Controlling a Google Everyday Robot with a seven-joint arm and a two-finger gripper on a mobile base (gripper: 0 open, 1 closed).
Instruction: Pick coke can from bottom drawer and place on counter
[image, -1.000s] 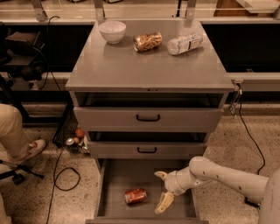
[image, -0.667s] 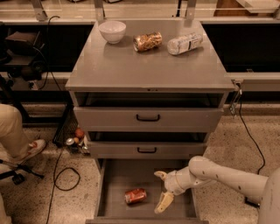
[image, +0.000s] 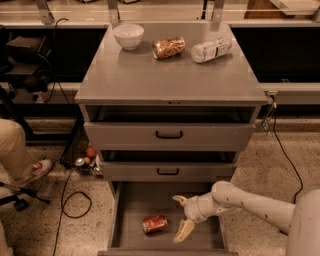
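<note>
"Right, largest item first: the cabinet?"

"The counter (image: 170, 75) is a broad flat grey top, seen from above. Below it sit two upper drawers (image: 169, 135) with black handles, each showing a dark gap above its front. The bottom drawer (image: 131, 207) is drawn well out toward me, with its flat grey floor exposed."

"The arm?"

"The white arm (image: 250, 204) enters from the lower right and runs leftward over the drawer's right wall. It ends at a wrist that turns the gripper (image: 178, 218) to face left, low over the right half of the drawer floor. The jaws are spread wide. One tan finger (image: 180, 200) points up-left toward the back of the drawer, and the other finger (image: 183, 231) angles down-left toward the front. Nothing is held between them."

"Items on the counter?"

"Along the back, left to right: a white bowl (image: 128, 36), upright; a tan-gold crinkled can (image: 168, 47) on its side; a clear plastic bottle (image: 211, 49) on its side."

"And the coke can?"

"The coke can (image: 154, 224) lies on its side on the bottom drawer's floor, about mid-width and nearer the front. Its long axis runs roughly left to right, with the right end tipped slightly toward the back. It sits just left of the gripper, outside the open fingers and nearest the lower one. That finger does not touch it."
</note>
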